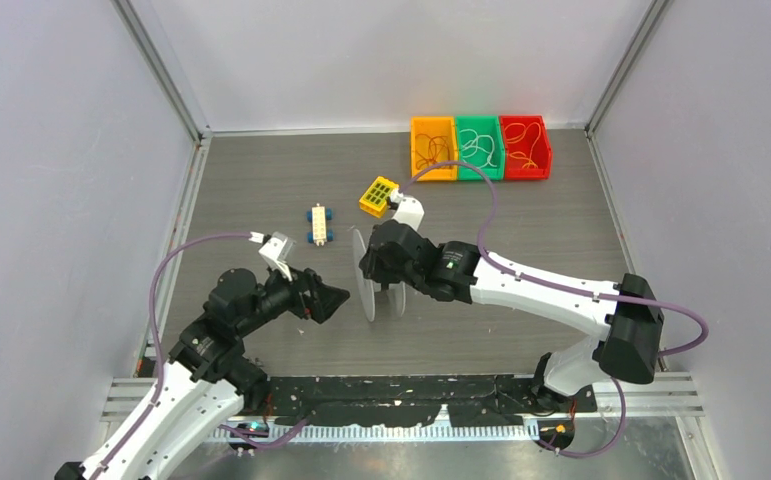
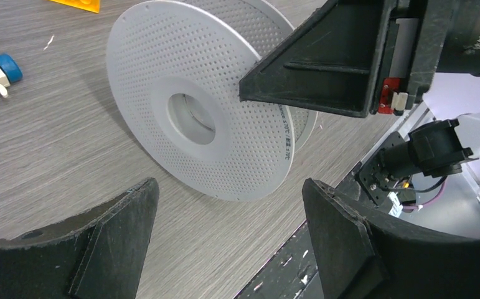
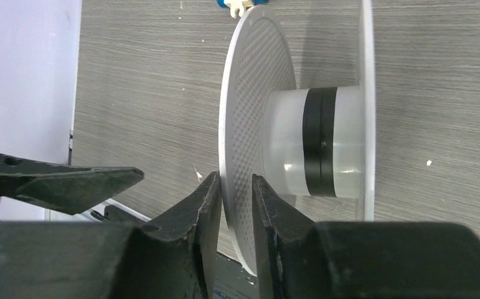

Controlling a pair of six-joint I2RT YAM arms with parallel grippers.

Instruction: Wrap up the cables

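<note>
The cables (image 1: 431, 150) are very thin, thread-like wires, some dark, some whitish and some light orange-yellow. They lie in loose tangles inside three bins, orange, green and red, which stand on the tabletop (image 1: 261, 180) close to its far edge, to the right of the middle and towards the far right corner. The strands curl in slack, uneven loops that cross one another over the bins' floors, and some bend up against the walls. As far as the top view shows, they keep within the rims. They are limp, not stretched or wound tight. They are too fine and too small to count or to follow singly, and no end can be made out.
</note>
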